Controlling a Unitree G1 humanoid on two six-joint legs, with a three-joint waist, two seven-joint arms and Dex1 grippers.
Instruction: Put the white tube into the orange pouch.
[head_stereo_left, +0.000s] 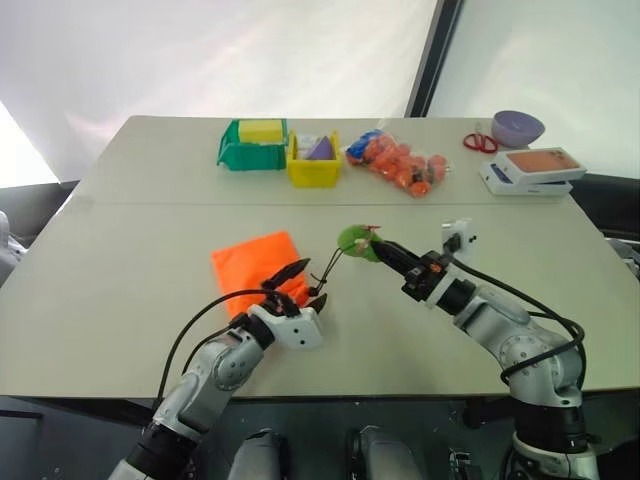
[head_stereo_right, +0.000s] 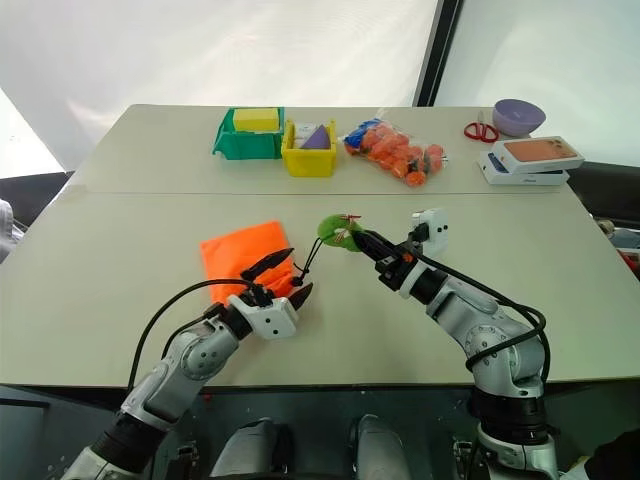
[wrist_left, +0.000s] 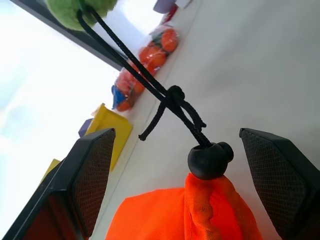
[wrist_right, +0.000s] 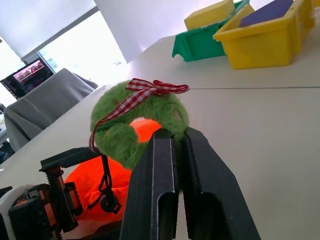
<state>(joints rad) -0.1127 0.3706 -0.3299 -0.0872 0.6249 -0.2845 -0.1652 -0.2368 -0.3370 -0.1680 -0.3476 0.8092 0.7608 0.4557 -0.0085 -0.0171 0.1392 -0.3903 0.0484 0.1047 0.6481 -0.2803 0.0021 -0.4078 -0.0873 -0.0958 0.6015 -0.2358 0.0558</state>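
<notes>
The orange pouch (head_stereo_left: 255, 262) lies flat on the table's near middle, its mouth cinched under a black cord lock (wrist_left: 210, 160). My left gripper (head_stereo_left: 308, 284) is open, one finger on each side of that cinched mouth. A thin black cord (wrist_left: 140, 75) runs up from the lock to a round green tag (head_stereo_left: 355, 240) with a red checked ribbon. My right gripper (wrist_right: 170, 137) is shut on the tag's edge and holds it above the table, so the cord is taut. The white tube is out of view.
Along the table's (head_stereo_left: 140, 330) far side stand a green bin (head_stereo_left: 250, 145), a yellow bin (head_stereo_left: 313, 160) and a clear bag of orange pieces (head_stereo_left: 400, 165). At the far right are red scissors (head_stereo_left: 480, 140), a purple bowl (head_stereo_left: 517, 127) and a flat white-and-orange box (head_stereo_left: 535, 170).
</notes>
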